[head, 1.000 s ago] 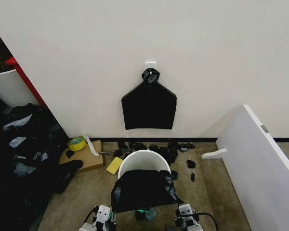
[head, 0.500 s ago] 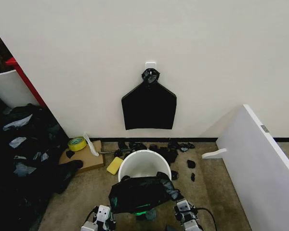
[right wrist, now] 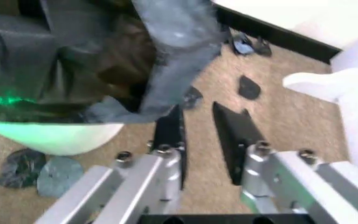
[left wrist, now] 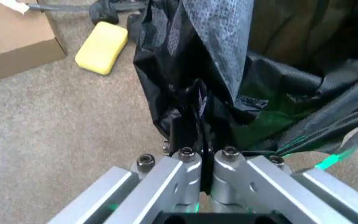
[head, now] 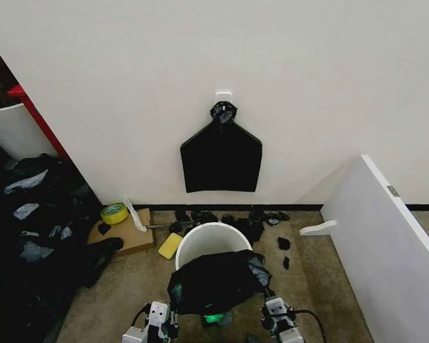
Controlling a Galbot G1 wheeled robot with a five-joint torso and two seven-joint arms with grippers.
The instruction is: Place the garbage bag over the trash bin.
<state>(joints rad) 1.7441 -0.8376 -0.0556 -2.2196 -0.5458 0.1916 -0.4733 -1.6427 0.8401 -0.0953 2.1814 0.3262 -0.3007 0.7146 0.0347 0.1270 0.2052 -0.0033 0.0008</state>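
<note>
Since half a second ago the garbage bag (head: 218, 282) sits higher and farther, draping over more of the near rim of the trash bin (head: 213, 241), whose far rim and white inside remain uncovered. Both grippers have come slightly forward at the near edge of the head view. At the bag's near-left corner, the left gripper (left wrist: 197, 133) has its fingers pressed together on a bunched fold of the black plastic. At the bag's near-right corner, the right gripper (right wrist: 207, 128) has its fingers spread apart with bare carpet between them; a grey strip of the bag hangs just beside one finger (right wrist: 169, 135). A yellow block (head: 169, 246) lies on the floor left of the bin.
</note>
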